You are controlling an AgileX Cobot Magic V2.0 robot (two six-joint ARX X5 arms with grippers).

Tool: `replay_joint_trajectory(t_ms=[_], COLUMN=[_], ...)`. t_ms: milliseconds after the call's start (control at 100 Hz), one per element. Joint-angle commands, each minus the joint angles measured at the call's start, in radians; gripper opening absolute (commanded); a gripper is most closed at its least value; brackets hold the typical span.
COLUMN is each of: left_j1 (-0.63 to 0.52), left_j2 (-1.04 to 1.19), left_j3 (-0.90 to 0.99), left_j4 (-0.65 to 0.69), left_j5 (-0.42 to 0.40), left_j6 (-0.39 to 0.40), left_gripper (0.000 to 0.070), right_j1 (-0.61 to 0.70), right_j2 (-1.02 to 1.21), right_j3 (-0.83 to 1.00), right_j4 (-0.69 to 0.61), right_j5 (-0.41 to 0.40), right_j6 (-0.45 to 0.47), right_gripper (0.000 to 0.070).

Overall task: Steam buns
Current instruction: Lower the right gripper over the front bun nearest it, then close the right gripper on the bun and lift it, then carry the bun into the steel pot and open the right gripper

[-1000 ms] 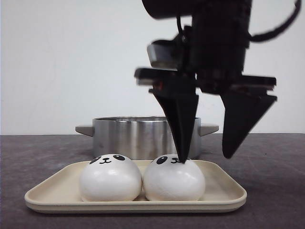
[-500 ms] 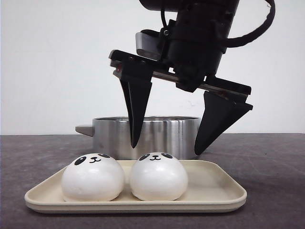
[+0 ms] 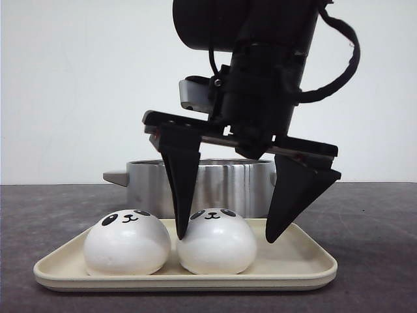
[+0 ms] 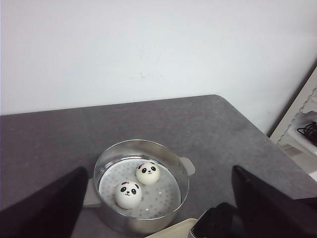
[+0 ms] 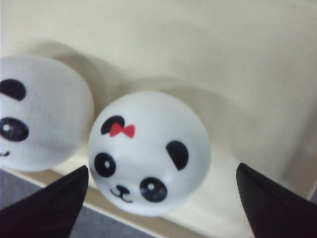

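Note:
Two white panda buns lie side by side on a beige tray [image 3: 306, 262]: the left bun [image 3: 127, 242] and the right bun [image 3: 218, 242]. My right gripper [image 3: 225, 238] is open and straddles the right bun, one finger in the gap between the buns, the other clear of it on the right. In the right wrist view this bun [image 5: 148, 151] has a red bow and sits between the fingertips of the gripper [image 5: 162, 167]; the other bun [image 5: 39, 126] is beside it. Two more buns [image 4: 148, 173] [image 4: 128, 194] lie in the steel steamer pot [image 4: 183, 168]. My left gripper [image 4: 158, 169] is open and empty high above the pot.
The steamer pot [image 3: 221, 186] stands just behind the tray, with side handles [image 3: 116, 177]. The tray's corner [image 4: 173, 230] and my right arm [image 4: 218, 223] show near the pot. The grey table's right edge [image 4: 262, 134] borders a white shelf [image 4: 302, 124].
Both buns slid left on the tray early on. My right gripper swung left, opened wider and came down around the right bun.

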Motion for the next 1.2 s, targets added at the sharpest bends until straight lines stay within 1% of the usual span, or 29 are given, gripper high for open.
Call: replay_joint_trajectory(t_ms=[0,80,170,290,340,380,490,640,730,900,1090,1190], left_j1=[-0.005,-0.005,-0.005,-0.005,-0.005,-0.006,-0.006,-0.006,-0.006,-0.013,-0.017,-0.017], left_j2=[0.009,0.009,0.009,0.009,0.009,0.009,0.009,0.009,0.009,0.009,0.009,0.01], left_j3=[0.022,0.022,0.022,0.022,0.022,0.022,0.022,0.022,0.022,0.022,0.022,0.022], left_j4=[0.005,0.004,0.001,-0.002,-0.002,-0.002,-0.002,-0.002,-0.002,-0.002,-0.002,0.001], left_j5=[-0.002,-0.002,-0.002,-0.002,-0.002,-0.002,-0.002,-0.002,-0.002,-0.002,-0.002,-0.002], left_j6=[0.01,0.01,0.01,0.01,0.01,0.01,0.01,0.01,0.01,0.01,0.01,0.01], left_gripper=[0.0556,0.0556,0.0556,0.0556,0.0556,0.0556,0.0556,0.0556,0.0556,0.0556,0.0556,0.0555], right_j1=[0.01,0.01,0.01,0.01,0.008,0.007,0.007,0.007,0.007,0.019,0.032,0.029], right_j2=[0.034,0.044,0.045,0.045,0.045,0.045,0.045,0.045,0.042,-0.03,-0.129,-0.142], right_j3=[0.015,0.015,0.015,0.015,0.015,0.015,0.015,0.015,0.017,0.053,0.172,0.272], right_j4=[0.005,0.005,0.009,0.012,0.011,0.011,0.011,0.011,0.013,-0.002,-0.003,-0.007], right_j5=[0.002,0.002,0.002,0.002,0.003,0.003,0.006,0.028,0.028,0.029,0.081,0.083], right_j6=[0.024,0.024,0.024,0.025,0.024,0.024,0.024,0.02,0.019,-0.023,-0.054,-0.093], right_gripper=[0.0536,0.0474,0.0435,0.0363,0.0318,0.0254,0.0,0.0,0.0001,0.0001,0.0001,0.0001])
